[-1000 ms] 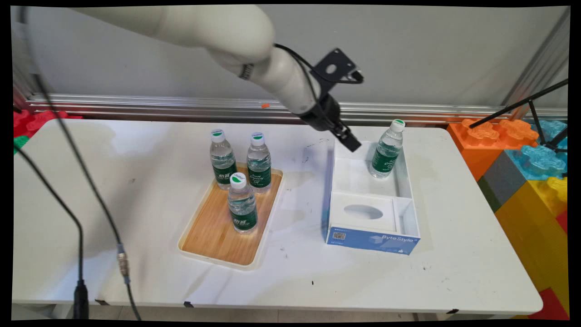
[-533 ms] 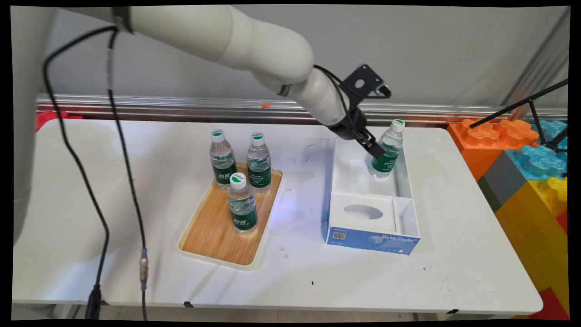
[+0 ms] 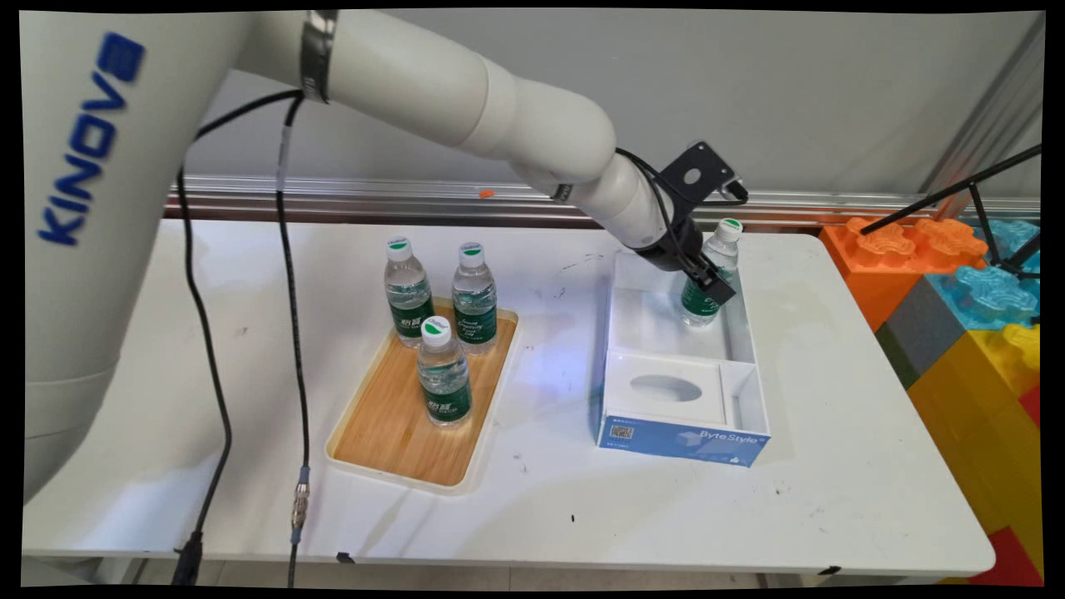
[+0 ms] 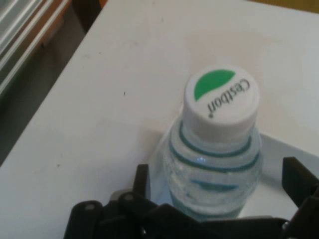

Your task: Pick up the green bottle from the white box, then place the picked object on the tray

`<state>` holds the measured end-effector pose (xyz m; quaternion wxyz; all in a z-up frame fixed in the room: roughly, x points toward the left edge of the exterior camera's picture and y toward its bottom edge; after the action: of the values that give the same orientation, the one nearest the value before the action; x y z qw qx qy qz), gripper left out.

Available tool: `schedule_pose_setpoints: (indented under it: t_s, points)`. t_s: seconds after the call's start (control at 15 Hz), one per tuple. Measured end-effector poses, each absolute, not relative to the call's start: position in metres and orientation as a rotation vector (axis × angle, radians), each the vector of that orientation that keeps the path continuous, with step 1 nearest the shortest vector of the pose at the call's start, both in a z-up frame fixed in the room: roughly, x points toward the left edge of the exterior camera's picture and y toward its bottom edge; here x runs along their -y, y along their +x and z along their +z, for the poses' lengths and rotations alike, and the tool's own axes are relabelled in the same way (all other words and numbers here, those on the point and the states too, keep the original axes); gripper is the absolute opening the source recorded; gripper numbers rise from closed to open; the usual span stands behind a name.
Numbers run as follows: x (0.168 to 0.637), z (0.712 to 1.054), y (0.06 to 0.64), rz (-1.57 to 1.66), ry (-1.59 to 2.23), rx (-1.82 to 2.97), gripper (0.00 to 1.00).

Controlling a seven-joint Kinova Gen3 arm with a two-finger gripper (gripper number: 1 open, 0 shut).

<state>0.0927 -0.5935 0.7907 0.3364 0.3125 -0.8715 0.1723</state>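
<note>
A white worktop (image 3: pixel 166 333) runs across to a grey wall with a metal rail along its foot, and big orange, blue and yellow toy blocks (image 3: pixel 957 283) stand stacked off its right end. Taking the open white box (image 3: pixel 684 416) with the blue front as the landmark: it sits right of centre on the worktop, with a white insert with an oval hole (image 3: pixel 666 388) in its near part and an open compartment in its far part. In that far compartment, towards the right wall, stands a water bottle (image 3: pixel 720 249) with a green label and a white cap, leaning slightly. The gripper (image 3: pixel 714 287) reaches down into this compartment from the upper left, at the bottle's label. In the hand view the fingers (image 4: pixel 299 179) stand apart, one on each side of the bottle (image 4: pixel 215 149), with the bottle's body between them; they are spread open and whether either touches the plastic cannot be told. The cap (image 4: pixel 221 99) faces the hand camera, showing a green patch and lettering.

Left of the box, just apart from it, lies a wooden tray with a white rim (image 3: pixel 399 449). Three more water bottles stand upright on the tray: two side by side at the back (image 3: pixel 408 291) (image 3: pixel 474 298) and one in front of them (image 3: pixel 443 370). Black cables (image 3: pixel 291 333) hang from the arm well to the left of the box.
</note>
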Motion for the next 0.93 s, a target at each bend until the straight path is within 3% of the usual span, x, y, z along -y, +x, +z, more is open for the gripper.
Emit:
schedule_pose_setpoints:
  t_s: [0.47,0.53,0.93]
  points:
    - [0.602,0.782,0.079,0.492,0.790,2.250,1.00]
    - [0.602,0.782,0.079,0.496,0.788,2.249,0.00]
    - [0.594,0.788,0.078,0.524,0.771,2.257,0.00]
